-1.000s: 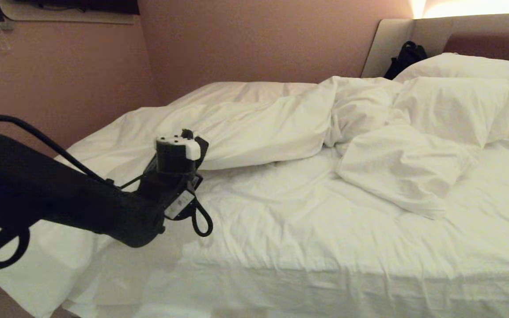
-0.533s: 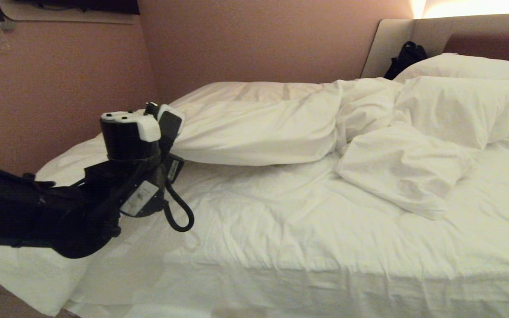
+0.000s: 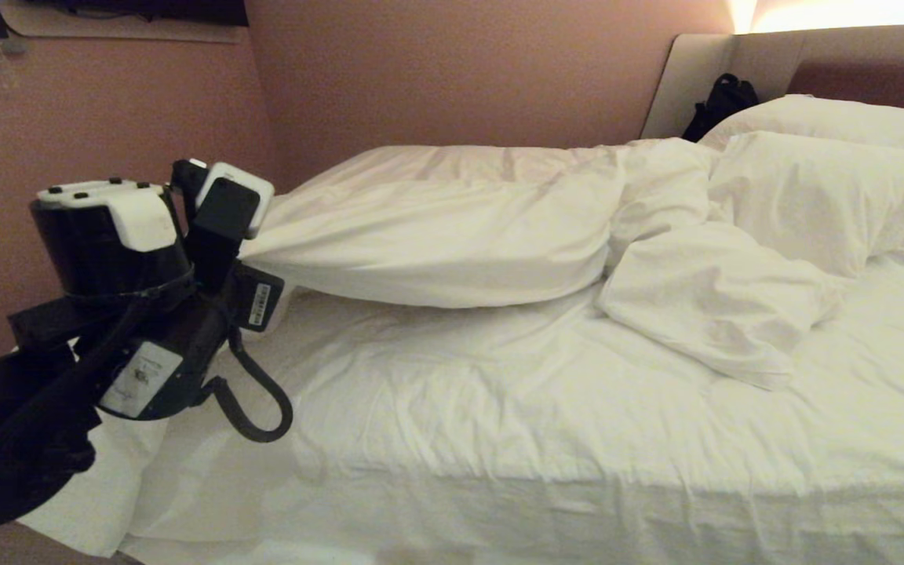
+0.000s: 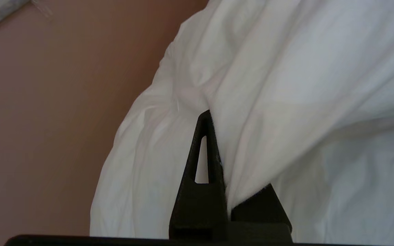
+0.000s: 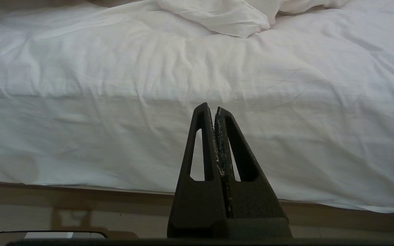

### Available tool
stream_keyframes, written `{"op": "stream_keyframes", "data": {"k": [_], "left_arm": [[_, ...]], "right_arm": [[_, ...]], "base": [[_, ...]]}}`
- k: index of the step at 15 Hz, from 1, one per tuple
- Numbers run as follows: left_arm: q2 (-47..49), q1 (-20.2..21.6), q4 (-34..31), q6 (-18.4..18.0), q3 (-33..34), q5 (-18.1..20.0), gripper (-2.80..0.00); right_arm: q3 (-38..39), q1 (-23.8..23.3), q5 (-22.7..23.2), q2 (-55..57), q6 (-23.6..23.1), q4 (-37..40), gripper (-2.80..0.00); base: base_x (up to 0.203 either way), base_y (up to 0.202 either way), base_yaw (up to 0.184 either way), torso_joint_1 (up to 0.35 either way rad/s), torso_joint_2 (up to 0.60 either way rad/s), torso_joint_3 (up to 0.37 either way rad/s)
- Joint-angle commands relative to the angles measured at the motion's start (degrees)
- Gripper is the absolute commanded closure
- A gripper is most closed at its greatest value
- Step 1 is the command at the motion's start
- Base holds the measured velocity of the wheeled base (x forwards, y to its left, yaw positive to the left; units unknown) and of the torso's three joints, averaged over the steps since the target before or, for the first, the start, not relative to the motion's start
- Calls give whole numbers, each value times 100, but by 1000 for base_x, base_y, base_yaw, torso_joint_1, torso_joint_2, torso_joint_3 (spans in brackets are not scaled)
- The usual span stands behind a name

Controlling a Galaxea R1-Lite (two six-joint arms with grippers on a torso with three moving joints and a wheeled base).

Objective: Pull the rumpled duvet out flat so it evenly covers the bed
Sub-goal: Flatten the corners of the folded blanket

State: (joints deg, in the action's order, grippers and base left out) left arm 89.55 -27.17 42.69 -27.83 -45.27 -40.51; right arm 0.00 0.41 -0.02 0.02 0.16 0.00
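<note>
Pink-walled bedroom, bed (image 3: 499, 502) half covered.
Your left gripper (image 4: 214, 143), fingers clamped on the duvet (image 3: 436, 235), has dragged its corner toward the foot edge; right gripper (image 5: 216, 143) parked, fingers together.

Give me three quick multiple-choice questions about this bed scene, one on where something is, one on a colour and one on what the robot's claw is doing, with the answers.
1. Where does the black bag sit?
A. On the floor by the bed's foot
B. Against the headboard, behind the pillows
C. On top of the duvet

2. What colour is the wall behind the bed?
A. Pinkish brown
B. Bright blue
C. Dark green

3. What is the left gripper doing?
A. Hanging open over the mattress
B. Pressing on a pillow
C. Pinching a fold of the duvet, lifted off the mattress

Answers:
1 B, the dark bag shows in the corner beside the headboard.
2 A, the wall is a warm pinkish brown.
3 C, the left wrist view shows white cloth clamped between the fingers.

The right gripper is shut on nothing, low beside the bed.
</note>
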Motion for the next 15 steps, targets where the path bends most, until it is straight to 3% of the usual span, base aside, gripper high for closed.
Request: {"op": "stream_keyframes", "data": {"k": [1, 7, 13, 15], "left_arm": [[-225, 21, 29, 10, 487, -18, 0], [-1388, 45, 27, 62, 1860, 211, 0], [-1761, 27, 35, 268, 2917, 471, 0], [-1814, 0, 40, 532, 3310, 612, 0]], "right_arm": [[0, 2, 2, -2, 2, 0, 0], [0, 2, 2, -2, 2, 0, 0], [0, 2, 2, -2, 2, 0, 0], [0, 2, 2, -2, 2, 0, 0]], "base": [[0, 0, 0, 0, 0, 0], [0, 0, 0, 0, 0, 0], [0, 0, 0, 0, 0, 0], [0, 0, 0, 0, 0, 0]]}}
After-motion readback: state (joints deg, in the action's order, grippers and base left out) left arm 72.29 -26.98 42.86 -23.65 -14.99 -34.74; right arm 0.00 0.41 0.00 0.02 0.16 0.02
